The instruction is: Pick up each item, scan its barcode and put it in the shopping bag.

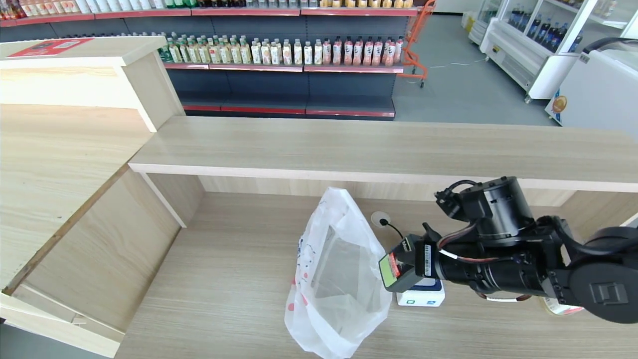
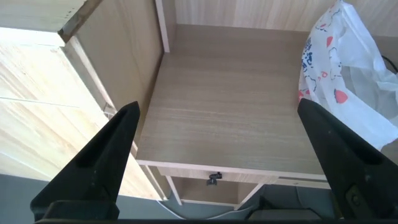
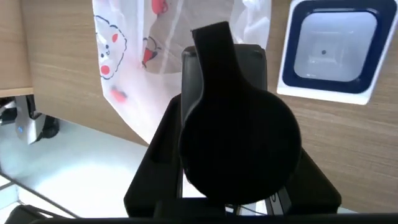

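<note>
One white shopping bag (image 1: 339, 279) stands open-mouthed on the desk (image 1: 224, 299), and just beside it sits one blue-and-white scanner (image 1: 423, 298). The right gripper (image 1: 404, 263) — clamped on one dark box (image 1: 395, 268) — holds it well above the desk at the bag's edge, on its way to the bag; next comes a short carry over the bag's mouth and a release. The left gripper (image 2: 219, 111) hangs spread wide, empty — and one round thing (image 1: 560, 308) lies mostly hidden under the right arm.
</note>
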Robot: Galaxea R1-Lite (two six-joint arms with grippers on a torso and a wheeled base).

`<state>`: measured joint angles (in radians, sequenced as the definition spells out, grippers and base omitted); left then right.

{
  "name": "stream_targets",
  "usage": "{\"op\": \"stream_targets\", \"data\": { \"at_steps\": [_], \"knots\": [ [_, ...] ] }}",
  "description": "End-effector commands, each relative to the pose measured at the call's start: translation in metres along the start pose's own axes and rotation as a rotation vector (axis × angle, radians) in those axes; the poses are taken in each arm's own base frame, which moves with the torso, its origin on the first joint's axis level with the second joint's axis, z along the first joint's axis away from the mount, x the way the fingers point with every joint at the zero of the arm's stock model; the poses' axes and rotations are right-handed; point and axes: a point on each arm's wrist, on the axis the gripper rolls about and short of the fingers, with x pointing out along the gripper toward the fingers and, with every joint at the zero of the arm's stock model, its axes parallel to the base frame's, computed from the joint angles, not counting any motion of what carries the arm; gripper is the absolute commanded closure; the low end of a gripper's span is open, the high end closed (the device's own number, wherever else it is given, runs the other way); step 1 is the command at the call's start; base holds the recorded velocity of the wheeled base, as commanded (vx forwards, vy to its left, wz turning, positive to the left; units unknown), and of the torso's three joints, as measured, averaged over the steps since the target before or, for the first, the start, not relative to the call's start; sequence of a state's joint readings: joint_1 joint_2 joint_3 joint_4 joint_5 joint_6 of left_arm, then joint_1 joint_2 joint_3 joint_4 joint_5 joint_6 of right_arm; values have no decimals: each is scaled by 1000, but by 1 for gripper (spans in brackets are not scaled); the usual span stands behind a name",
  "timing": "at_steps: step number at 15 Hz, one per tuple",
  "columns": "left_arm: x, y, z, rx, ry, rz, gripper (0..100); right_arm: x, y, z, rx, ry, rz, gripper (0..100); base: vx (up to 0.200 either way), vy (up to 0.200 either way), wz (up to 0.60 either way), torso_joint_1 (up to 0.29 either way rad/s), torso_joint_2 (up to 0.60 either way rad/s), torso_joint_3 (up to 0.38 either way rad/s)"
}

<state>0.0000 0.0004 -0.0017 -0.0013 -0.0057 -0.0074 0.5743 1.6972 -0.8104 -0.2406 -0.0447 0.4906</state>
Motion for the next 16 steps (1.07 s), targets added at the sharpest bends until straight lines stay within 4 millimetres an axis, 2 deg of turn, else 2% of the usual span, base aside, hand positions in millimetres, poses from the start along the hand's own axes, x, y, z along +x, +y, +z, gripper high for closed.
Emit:
{"op": "stream_targets", "data": {
  "at_steps": [1, 4, 6, 9, 12, 16],
  "knots": [
    [0, 0, 0, 0, -1, 0, 0, 27, 3, 1, -11, 34, -16, 100, 0, 0, 0, 0, 0, 0],
    [0, 0, 0, 0, -1, 0, 0, 63, 5, -7, -103, 73, -22, 100, 0, 0, 0, 0, 0, 0],
    [0, 0, 0, 0, -1, 0, 0, 91, 5, -16, -196, 34, -19, 100, 0, 0, 0, 0, 0, 0],
    [0, 0, 0, 0, -1, 0, 0, 122, 8, -29, -332, -37, 7, 100, 0, 0, 0, 0, 0, 0],
    [0, 0, 0, 0, -1, 0, 0, 139, 4, -38, -514, -53, 14, 100, 0, 0, 0, 0, 0, 0],
    [0, 0, 0, 0, -1, 0, 0, 150, 7, -50, -549, -27, 27, 100, 0, 0, 0, 0, 0, 0]
  ]
}}
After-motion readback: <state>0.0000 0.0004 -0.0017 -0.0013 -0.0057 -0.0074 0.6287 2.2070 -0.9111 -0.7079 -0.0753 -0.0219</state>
